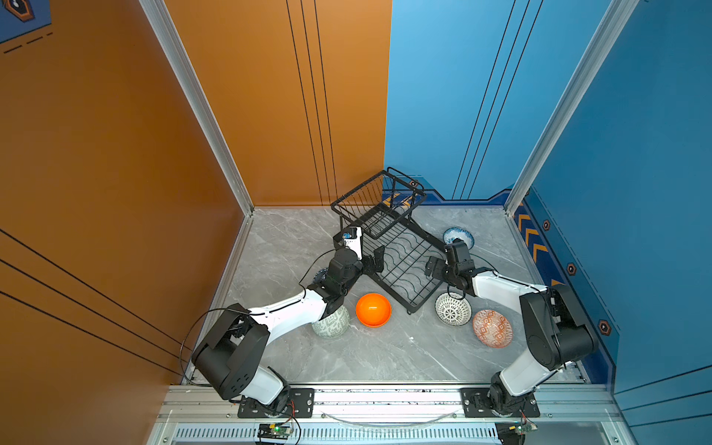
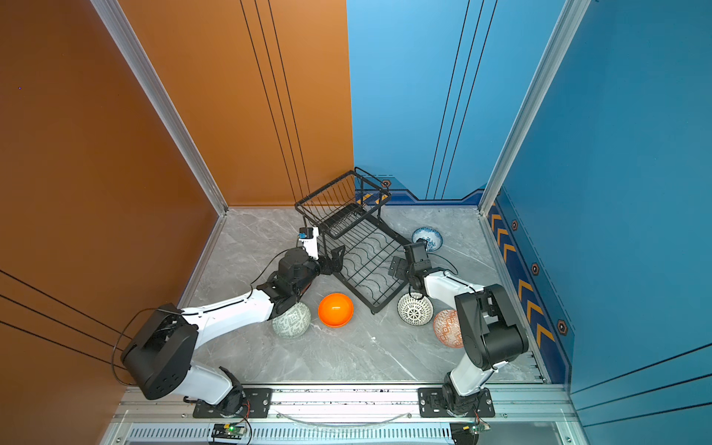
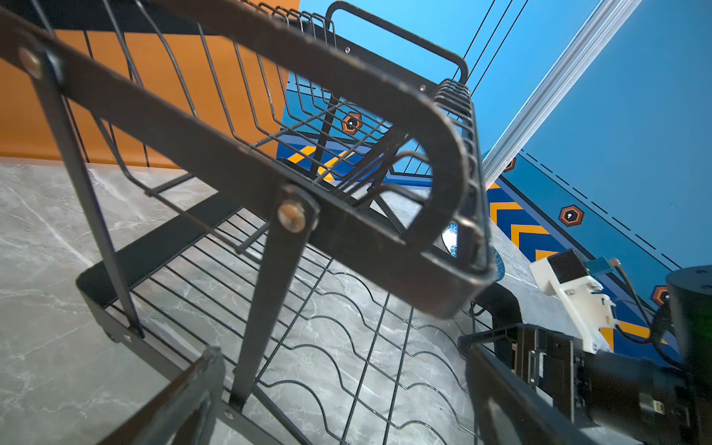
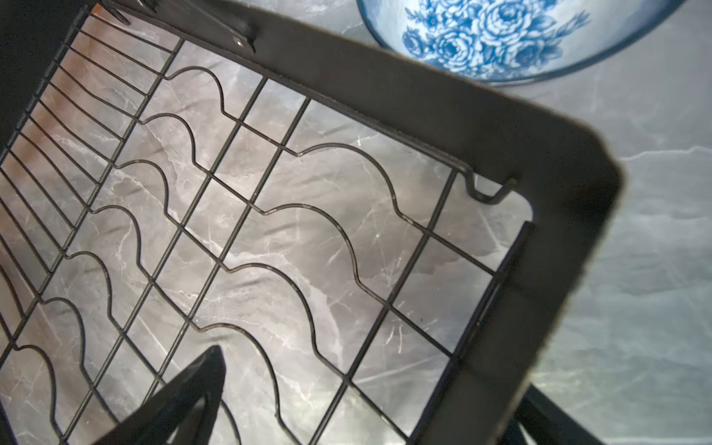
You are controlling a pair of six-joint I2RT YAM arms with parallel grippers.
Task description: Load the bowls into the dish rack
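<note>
Grey marble tabletop, orange wall left, blue wall right. Left gripper (image 1: 374, 261) has its jaws wide apart and empty at the left edge of the rack (image 1: 402, 264). In the left wrist view a rack upright stands between the fingers (image 3: 181, 400), not pinched. Right gripper (image 1: 432, 266) is also spread wide and empty, at the rack's right edge. The right wrist view shows one finger (image 4: 173, 408) over the wavy base wires, with the rim band between the two fingers. Rack sits mid-table toward the far side, turned diagonal, raised basket at the far end. No bowl in it.

Step looks like both arms taking the rack by its sides to square it up before loading. To do it well:
- Close on the flat rim band, not the thin wires.
- Close both sides together so the rack doesn't pivot.
- Left should either grip the upright squarely or clear it.
- Turn slowly and stay low.

All visible bowls are on the table.
- Orange bowl (image 1: 373, 309): just left of the rack's near corner.
- Lattice bowl (image 1: 453, 308): just right of that corner, partly under the right arm.
- Red-orange bowl (image 1: 492, 328): beside it, further right.
- Green bowl (image 1: 333, 323): near-left, half under the left forearm.
- Floral bowl (image 1: 460, 235): just beside the rack's right rim, behind the right wrist.
- Bluish patch (image 1: 320, 274) by the left arm: maybe a sixth bowl, too hidden to tell.

In the way: orange and lattice bowls flank the near corner, so a swinging rack could knock them. The floral bowl crowds the right rim.
</note>
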